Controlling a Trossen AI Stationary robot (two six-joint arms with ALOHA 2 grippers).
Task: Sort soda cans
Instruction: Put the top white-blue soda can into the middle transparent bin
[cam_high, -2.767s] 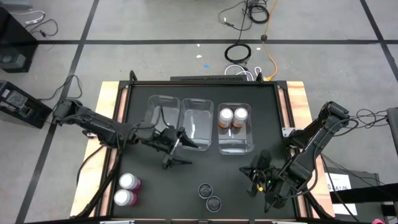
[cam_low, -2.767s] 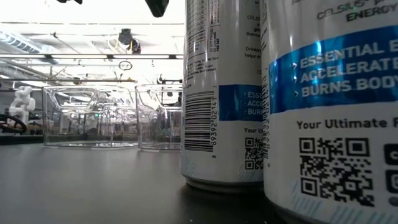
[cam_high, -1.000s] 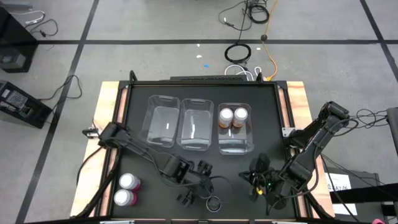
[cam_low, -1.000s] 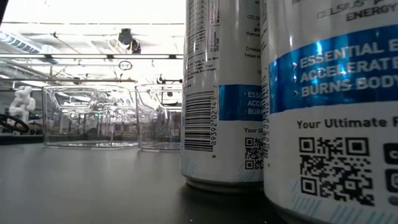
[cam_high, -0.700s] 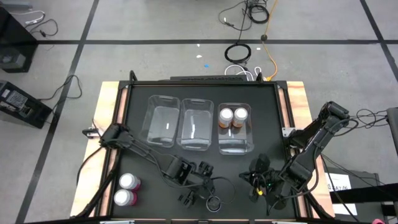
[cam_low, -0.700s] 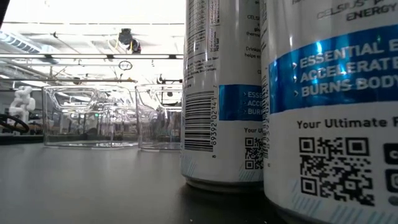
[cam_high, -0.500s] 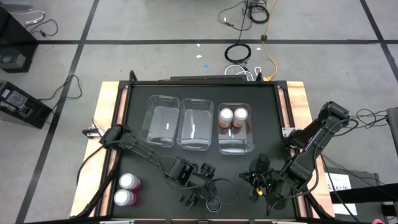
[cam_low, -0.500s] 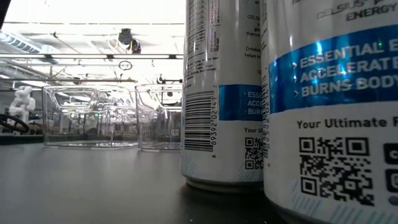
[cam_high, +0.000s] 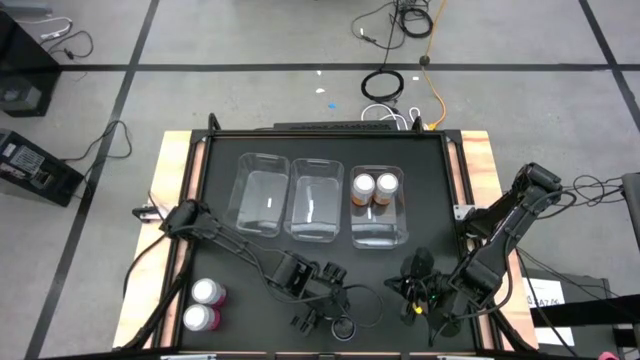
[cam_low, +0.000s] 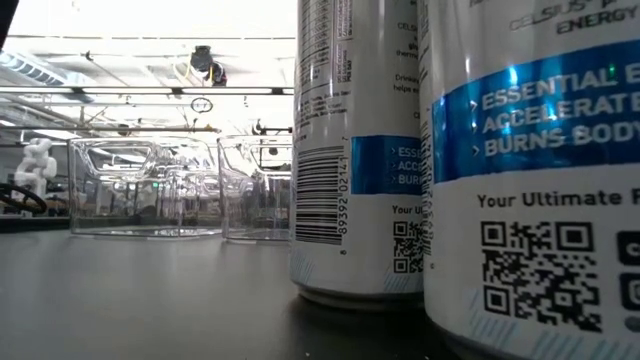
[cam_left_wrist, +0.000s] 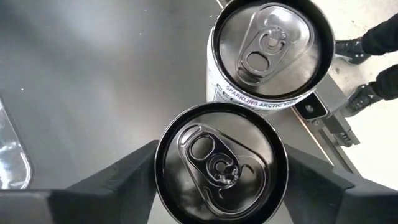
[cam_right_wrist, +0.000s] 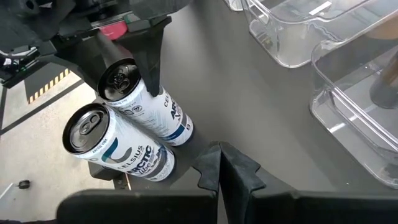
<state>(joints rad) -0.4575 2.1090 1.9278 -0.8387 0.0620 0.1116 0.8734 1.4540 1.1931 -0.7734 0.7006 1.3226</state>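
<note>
Two dark-topped soda cans stand upright near the table's near edge. My left gripper (cam_high: 318, 303) is over them, fingers pointing down on either side of the farther dark-topped can (cam_left_wrist: 221, 163), which also shows in the right wrist view (cam_right_wrist: 118, 78). The nearer dark-topped can (cam_high: 343, 327) stands free beside it. Two pink bottles (cam_high: 204, 304) stand at the near left. Two orange bottles (cam_high: 374, 186) stand in the right-hand clear bin. My right gripper (cam_right_wrist: 219, 169) is shut and empty, raised at the near right. My left gripper comes from above, pointing down, and pinches the farther dark-topped can just below its rim (cam_left_wrist: 163, 180) between its two fingers (cam_right_wrist: 153, 59), one on each side of the body. The can stands upright with its base on the table (cam_low: 350, 290).
Three clear bins (cam_high: 263, 195) sit in a row at the table's far middle; the left and middle ones hold no cans. The nearer dark-topped can (cam_low: 530, 180) almost touches the held one. The table's near edge (cam_left_wrist: 323, 124) lies just beyond it.
The left gripper has come down over the dark-topped cans. In the low view the farther dark-topped can has edged very slightly sideways on the table; it has stayed upright.
</note>
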